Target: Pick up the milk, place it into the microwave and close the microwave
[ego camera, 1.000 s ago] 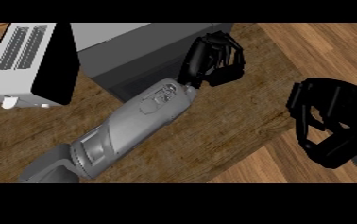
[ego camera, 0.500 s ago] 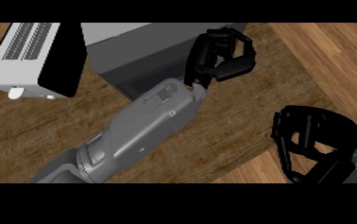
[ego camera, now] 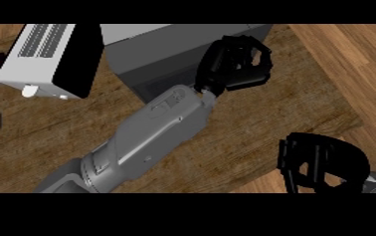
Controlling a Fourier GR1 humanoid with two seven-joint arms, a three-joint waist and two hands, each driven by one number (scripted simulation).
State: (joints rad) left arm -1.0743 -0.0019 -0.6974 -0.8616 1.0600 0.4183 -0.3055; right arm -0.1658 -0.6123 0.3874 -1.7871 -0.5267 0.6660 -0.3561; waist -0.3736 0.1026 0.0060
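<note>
Across the whole view we have the wooden counter [ego camera: 242,125], dark-grained, with a paler strip running down the right side. Next in size, the grey microwave [ego camera: 158,51] sits at the top centre, its dark front face turned toward us. Our left forearm [ego camera: 140,143] comes in from the lower left and slants up across the counter toward that box. At upper left stands the white toaster [ego camera: 40,56], slots on top, with a black side panel beside the microwave. Our left hand [ego camera: 235,65] is up at the microwave's right front corner, over its edge, fingers curled in toward the thumb; we cannot make out anything held inside them. Our right hand [ego camera: 320,163] shows at the lower right corner, low over the counter and well apart from the microwave, fingers bent inward, and nothing visible in its grasp either. And the milk? We cannot find it anywhere in this view.
</note>
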